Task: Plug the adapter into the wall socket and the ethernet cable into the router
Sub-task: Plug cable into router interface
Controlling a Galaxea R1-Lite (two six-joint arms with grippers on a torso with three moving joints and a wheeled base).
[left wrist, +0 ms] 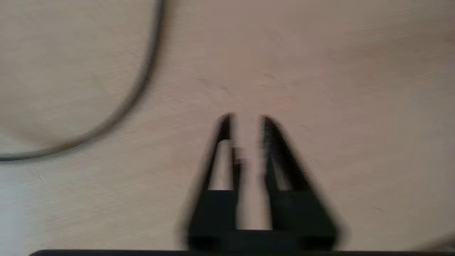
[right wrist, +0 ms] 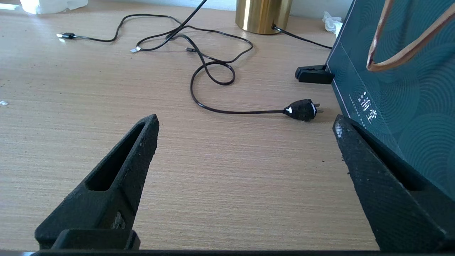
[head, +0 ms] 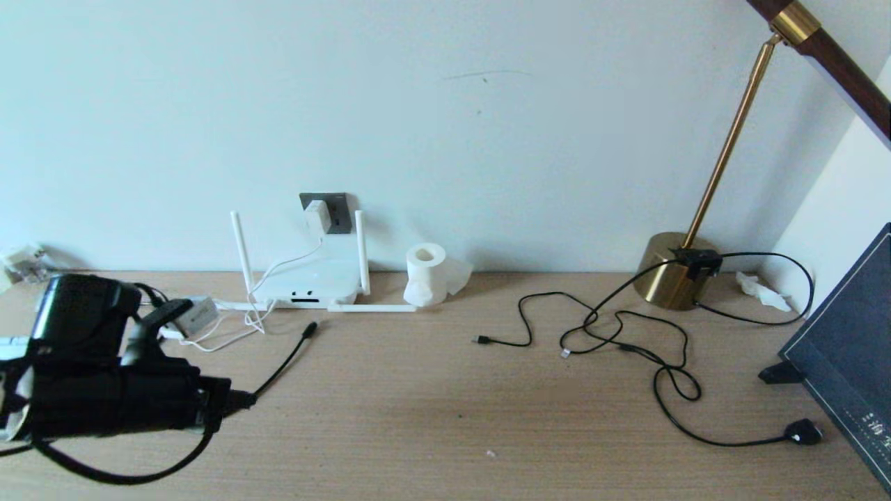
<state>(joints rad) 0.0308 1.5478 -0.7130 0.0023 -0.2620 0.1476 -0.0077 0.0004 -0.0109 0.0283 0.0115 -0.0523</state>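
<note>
- Your left gripper (left wrist: pixel 245 122) hovers over bare desk (head: pixel 445 417) at the near left, fingers narrowly apart and holding nothing.
- The adapter (head: pixel 317 217) sits plugged into the wall socket (head: pixel 333 212), its white cord hanging to the router (head: pixel 306 282) below.
- The ethernet cable (head: pixel 282 365) lies on the desk; its plug rests just in front of the router, not in a port.
- Your right gripper (right wrist: pixel 245 124) shows only in its own wrist view, fingers spread wide over the desk beside a dark box (right wrist: pixel 401 89), near the lamp plug (right wrist: pixel 302 109).
</note>
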